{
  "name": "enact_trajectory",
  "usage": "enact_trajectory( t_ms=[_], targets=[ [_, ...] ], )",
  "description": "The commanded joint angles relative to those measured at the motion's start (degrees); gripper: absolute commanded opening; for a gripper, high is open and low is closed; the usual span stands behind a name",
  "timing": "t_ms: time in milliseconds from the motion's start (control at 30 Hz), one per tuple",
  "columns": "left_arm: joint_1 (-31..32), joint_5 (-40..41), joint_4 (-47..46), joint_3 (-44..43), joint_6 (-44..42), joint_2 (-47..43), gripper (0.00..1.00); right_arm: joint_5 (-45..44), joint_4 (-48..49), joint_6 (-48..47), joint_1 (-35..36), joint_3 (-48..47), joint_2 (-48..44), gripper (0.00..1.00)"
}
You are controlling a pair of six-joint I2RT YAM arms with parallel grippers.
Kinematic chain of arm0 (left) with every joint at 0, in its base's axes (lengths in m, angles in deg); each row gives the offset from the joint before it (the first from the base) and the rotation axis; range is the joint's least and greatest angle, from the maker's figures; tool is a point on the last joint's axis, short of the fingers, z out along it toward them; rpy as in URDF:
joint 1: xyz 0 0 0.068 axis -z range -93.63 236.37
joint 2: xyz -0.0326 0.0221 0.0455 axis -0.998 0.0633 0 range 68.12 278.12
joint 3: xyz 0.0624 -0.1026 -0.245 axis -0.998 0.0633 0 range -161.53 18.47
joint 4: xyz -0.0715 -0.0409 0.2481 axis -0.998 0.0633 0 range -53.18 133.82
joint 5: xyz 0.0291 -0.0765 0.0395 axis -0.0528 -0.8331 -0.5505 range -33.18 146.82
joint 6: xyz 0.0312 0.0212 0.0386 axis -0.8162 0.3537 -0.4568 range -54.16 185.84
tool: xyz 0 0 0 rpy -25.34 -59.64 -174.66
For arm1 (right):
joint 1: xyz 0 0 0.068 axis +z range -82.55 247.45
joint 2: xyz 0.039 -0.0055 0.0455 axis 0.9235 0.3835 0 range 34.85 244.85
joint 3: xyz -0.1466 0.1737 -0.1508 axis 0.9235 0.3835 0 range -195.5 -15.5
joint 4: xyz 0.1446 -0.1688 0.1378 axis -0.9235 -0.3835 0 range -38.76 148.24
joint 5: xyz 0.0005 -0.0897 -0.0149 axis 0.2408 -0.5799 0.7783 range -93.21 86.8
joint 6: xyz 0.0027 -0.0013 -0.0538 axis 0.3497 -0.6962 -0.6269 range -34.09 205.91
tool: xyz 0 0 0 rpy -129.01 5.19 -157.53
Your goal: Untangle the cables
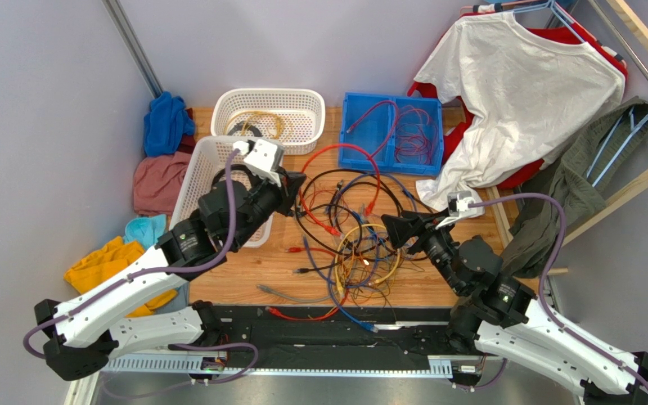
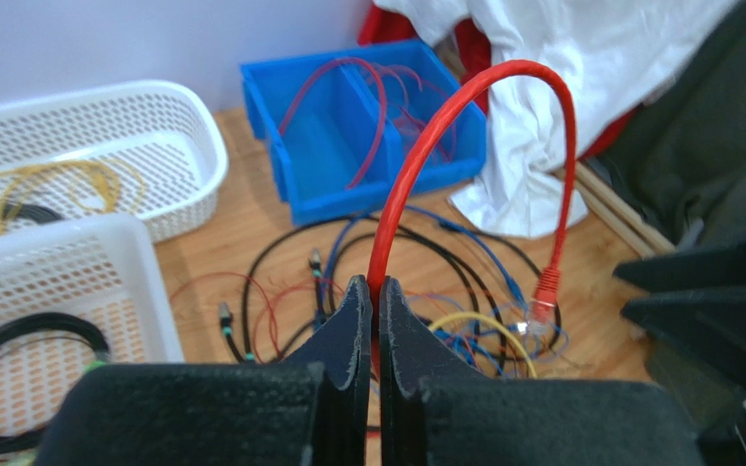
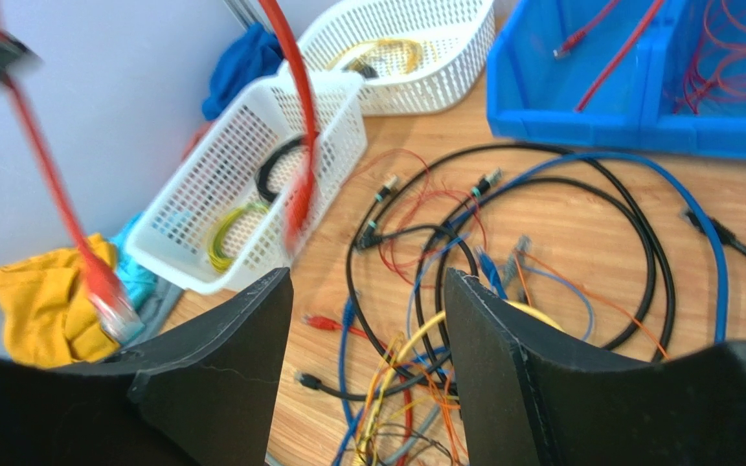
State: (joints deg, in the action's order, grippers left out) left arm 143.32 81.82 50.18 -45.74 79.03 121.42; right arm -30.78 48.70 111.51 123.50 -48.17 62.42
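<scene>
The left arm reaches forward, the left gripper (image 2: 369,294) pinched shut on a red cable (image 2: 424,146) that arches up past its fingertips. This wrist view shows the plug dangling beyond. The right gripper (image 3: 367,286) is held well above the table, jaws spread wide, with the cables (image 3: 503,252) sprawled below and ahead of its fingers.

free: bare table (image 1: 247,270) front-left | blocked: basket (image 1: 196,169) left, blue bin (image 1: 361,156) behind cables (image 1: 353,228)

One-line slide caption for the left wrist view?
Left gripper shut on a red network cable arching over the tangled cables, blue bin and white basket behind.
</scene>
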Motion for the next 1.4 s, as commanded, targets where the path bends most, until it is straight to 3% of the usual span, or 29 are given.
enact_trajectory(
  t_ms=[0,200,600,700,733,800,833,867,900,967,1167,1367],
  targets=[
    [0.18,-8.63,-2.72,4.68,3.24,0.05,0.0,1.56,4.44,-4.24,-0.15,-3.1,-1.47,0.63],
    [0.18,-13.12,-3.44,8.3,4.21,-0.04,0.0,2.35,5.32,-5.04,-0.15,-4.42,-0.15,0.63],
    [0.36,-18.66,-5.1,10.68,6.14,0.14,0.0,1.21,8.93,-6.53,-0.15,-6.53,11.44,0.58],
    [0.36,-18.32,-4.84,10.94,6.23,0.14,0.0,-0.55,8.4,-6.19,-0.15,-8.11,13.12,0.07],
    [0.36,-17.97,-4.67,11.03,6.41,0.14,0.01,-2.29,8.49,-5.83,-0.15,-8.64,13.29,0.0],
    [0.36,-15.6,-3.0,11.03,6.84,0.4,0.2,-3.71,9.01,-5.65,-0.15,-9.08,13.91,0.0],
    [0.36,-14.28,-2.3,11.12,7.63,0.49,0.42,-5.98,9.01,-5.83,-0.15,-9.43,14.43,0.0],
    [0.36,-10.88,-0.9,11.38,8.51,0.58,0.5,-7.31,9.01,-5.92,-0.24,-10.65,15.14,0.0],
    [0.36,-8.93,-0.28,11.82,9.65,0.32,0.66,-8.63,9.1,-6.27,-0.76,-11.8,17.4,0.0],
    [0.36,-3.93,0.26,14.35,13.6,-1.08,0.81,-9.87,7.27,-5.48,-2.6,-16.61,20.57,0.0],
    [0.36,2.43,3.07,21.65,22.31,-7.67,0.83,3.57,3.83,4.53,-22.96,-27.7,38.13,0.0],
    [0.36,0.4,2.71,29.47,26.8,-14.18,0.79,1.91,3.48,2.01,-29.15,-43.95,56.93,0.0]
  ],
)
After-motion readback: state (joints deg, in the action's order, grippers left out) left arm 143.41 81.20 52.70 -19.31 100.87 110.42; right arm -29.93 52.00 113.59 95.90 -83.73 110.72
